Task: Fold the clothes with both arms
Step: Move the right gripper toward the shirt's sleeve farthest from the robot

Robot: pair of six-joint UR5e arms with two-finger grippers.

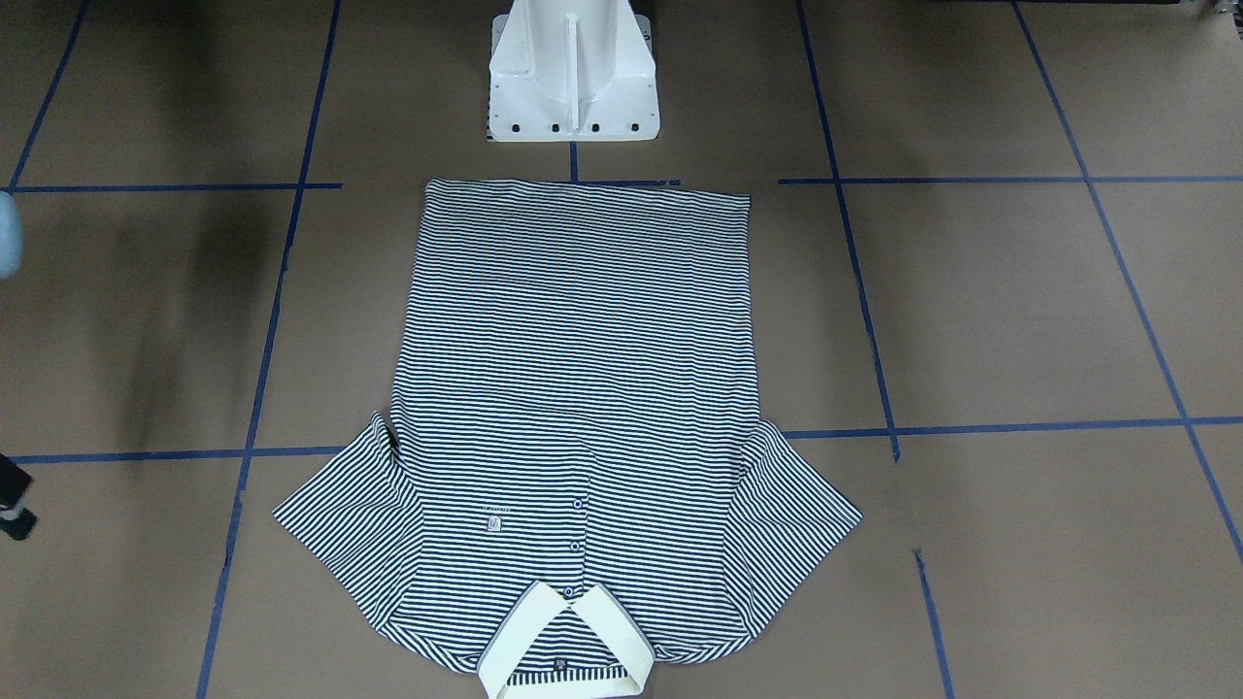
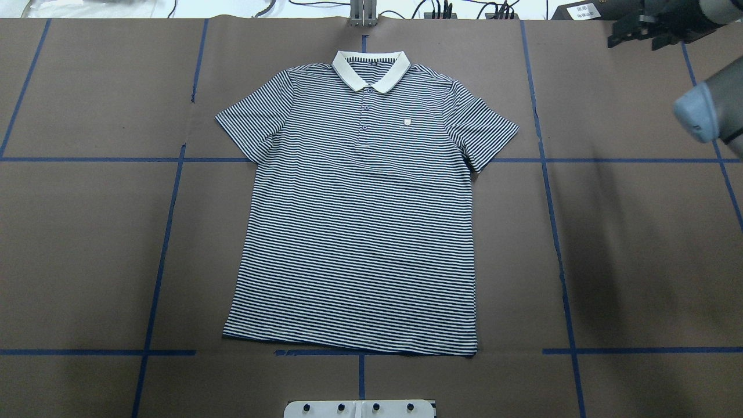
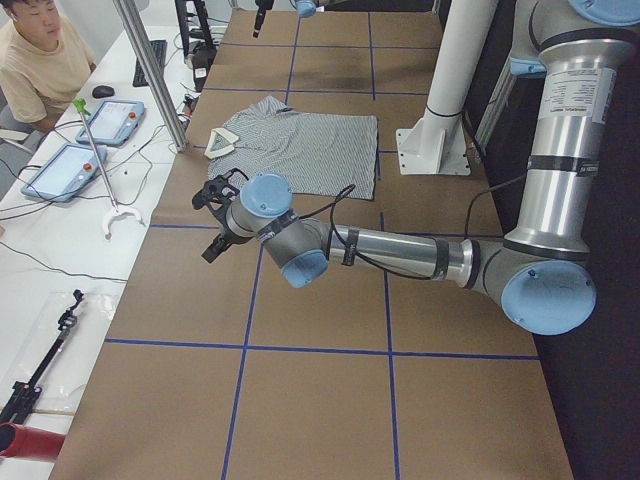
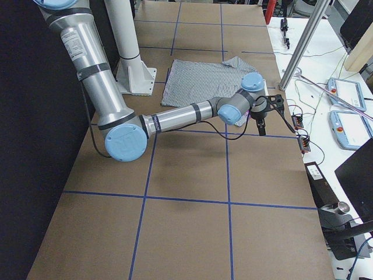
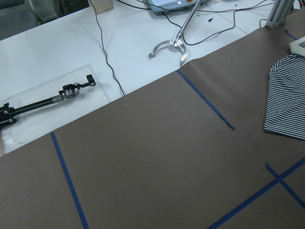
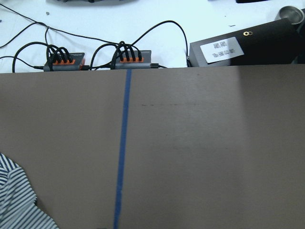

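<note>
My bench [image 2: 87,244] carries the polo shirt [image 2: 360,232], flat and face up, between my left tool [image 3: 215,218] and right tool [image 2: 637,35] and well apart from both. Both tools are open. The shirt has thin navy-and-white stripes, spread sleeves, a white collar [image 2: 371,71] and a small chest logo [image 2: 408,122].

Silver tubular arms [image 3: 400,245], light-blue joint caps [image 3: 545,297], white bolted pedestal [image 1: 573,78].

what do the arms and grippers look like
The left arm and right arm are silver-grey tubes with light blue joint caps, a white printed label on the upper link and a loose black cable along the forearm. The left gripper and right gripper are black.
</note>
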